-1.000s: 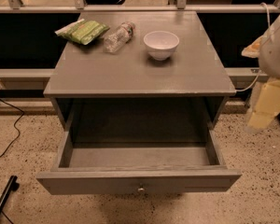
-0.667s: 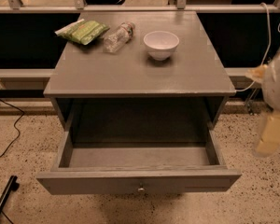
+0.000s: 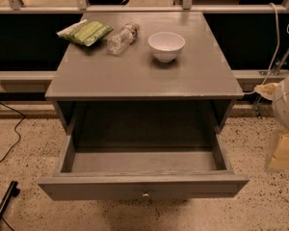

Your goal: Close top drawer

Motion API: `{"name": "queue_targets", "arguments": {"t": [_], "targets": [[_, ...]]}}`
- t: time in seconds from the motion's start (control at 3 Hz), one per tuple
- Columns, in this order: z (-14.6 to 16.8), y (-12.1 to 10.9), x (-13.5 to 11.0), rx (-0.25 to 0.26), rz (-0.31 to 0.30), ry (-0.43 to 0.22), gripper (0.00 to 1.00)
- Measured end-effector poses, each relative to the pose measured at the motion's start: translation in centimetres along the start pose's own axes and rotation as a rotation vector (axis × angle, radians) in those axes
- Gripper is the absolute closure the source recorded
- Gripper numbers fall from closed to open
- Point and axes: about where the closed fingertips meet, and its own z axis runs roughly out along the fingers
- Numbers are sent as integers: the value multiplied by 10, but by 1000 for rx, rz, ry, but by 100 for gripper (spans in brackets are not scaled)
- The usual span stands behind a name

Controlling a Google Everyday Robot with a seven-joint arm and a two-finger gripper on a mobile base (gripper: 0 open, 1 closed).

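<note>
Off at the right edge the robot's arm (image 3: 288,99) shows as a pale rounded housing, cut off by the frame, hanging beside the cabinet above the height of the tabletop. Below it a yellowish block, the gripper (image 3: 282,152), points down over the speckled floor (image 3: 260,211). It sits to the right of and higher than the top drawer (image 3: 143,187) and does not touch it; whether it is spread or closed I cannot tell from here. The top drawer stands pulled well out of the grey cabinet, towards me, below the tabletop (image 3: 144,76). It is a wide, shallow grey box with its bottom and side walls in plain sight. Its flat front is nearly as wide as the cabinet, with one small round metal knob (image 3: 145,195) at the centre. Towards the back of the tabletop a green packet (image 3: 86,32) lies at the left, a clear plastic bottle (image 3: 121,38) lies on its side next to it, and a white bowl (image 3: 166,45) stands upright to the right of the bottle.
</note>
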Motion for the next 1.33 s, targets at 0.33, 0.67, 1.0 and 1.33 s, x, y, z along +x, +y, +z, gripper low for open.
{"name": "queue_targets", "arguments": {"t": [0.33, 0.67, 1.0, 1.33], "targets": [[25, 5, 0, -20, -19, -29, 0], [71, 27, -4, -43, -51, -124, 0], [106, 48, -8, -35, -144, -203, 18], [137, 63, -13, -30, -232, -241, 42]]}}
